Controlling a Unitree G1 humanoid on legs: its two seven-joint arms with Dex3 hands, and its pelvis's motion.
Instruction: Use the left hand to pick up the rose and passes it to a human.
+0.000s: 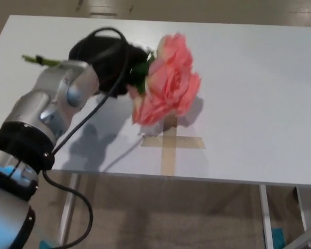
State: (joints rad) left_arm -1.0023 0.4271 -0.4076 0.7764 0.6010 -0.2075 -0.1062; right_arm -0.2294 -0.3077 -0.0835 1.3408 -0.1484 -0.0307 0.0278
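Nearest us, a tan tape cross marks the white table; beige floor lies beyond its far edge. Our left hand reaches in from the left, closed around the pink rose, held above the cross.

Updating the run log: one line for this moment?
left hand: shut on rose | rose: lifted off table | tape cross: uncovered | right hand: not in view
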